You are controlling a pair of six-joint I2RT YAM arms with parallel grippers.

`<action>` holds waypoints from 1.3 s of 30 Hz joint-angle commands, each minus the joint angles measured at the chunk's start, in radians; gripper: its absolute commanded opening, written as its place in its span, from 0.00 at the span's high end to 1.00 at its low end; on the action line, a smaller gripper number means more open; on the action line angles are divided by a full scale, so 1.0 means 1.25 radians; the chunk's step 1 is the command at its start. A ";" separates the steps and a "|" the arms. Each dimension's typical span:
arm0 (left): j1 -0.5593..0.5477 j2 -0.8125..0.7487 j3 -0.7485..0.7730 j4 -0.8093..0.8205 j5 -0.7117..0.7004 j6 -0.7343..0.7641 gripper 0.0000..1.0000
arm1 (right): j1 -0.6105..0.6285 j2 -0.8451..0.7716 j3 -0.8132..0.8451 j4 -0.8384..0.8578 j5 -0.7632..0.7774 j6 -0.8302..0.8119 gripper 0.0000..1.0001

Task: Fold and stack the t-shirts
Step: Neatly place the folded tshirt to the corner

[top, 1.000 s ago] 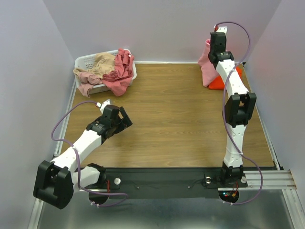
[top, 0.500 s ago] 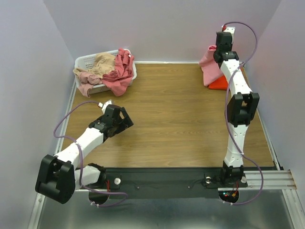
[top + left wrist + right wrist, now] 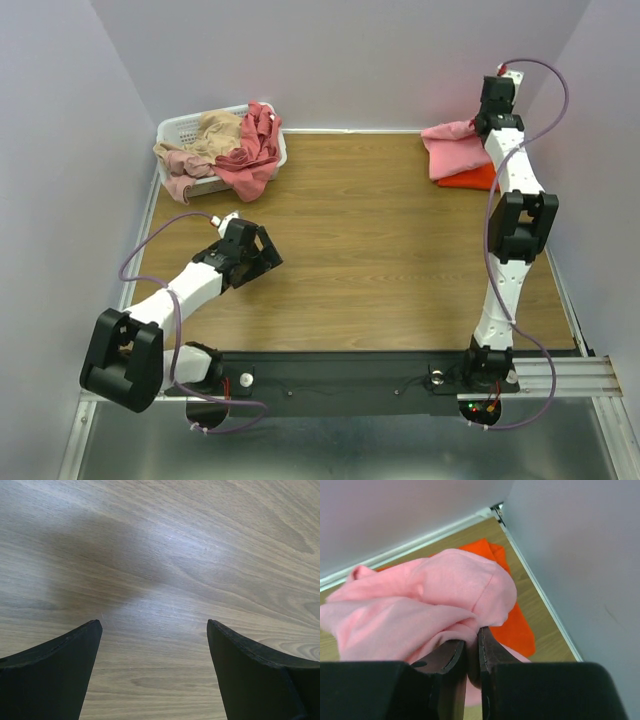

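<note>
A bright pink t-shirt lies bunched over an orange t-shirt at the table's far right corner. My right gripper is shut on an edge of the pink t-shirt and holds it over the orange t-shirt. Dusty rose and tan t-shirts are heaped in the white basket at the far left. My left gripper is open and empty just above bare wood; its fingertips frame only the table.
The wooden table is walled by lavender panels on three sides. The right wall stands close beside the right gripper. A black rail runs along the near edge.
My right gripper has carried the pink t-shirt to the right, from hanging upright to draped over the orange one. My left arm has shifted slightly forward.
</note>
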 commanded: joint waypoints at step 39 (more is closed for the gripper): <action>-0.001 0.113 0.060 0.069 0.058 0.029 0.02 | -0.218 0.140 0.010 0.008 -0.176 0.244 0.00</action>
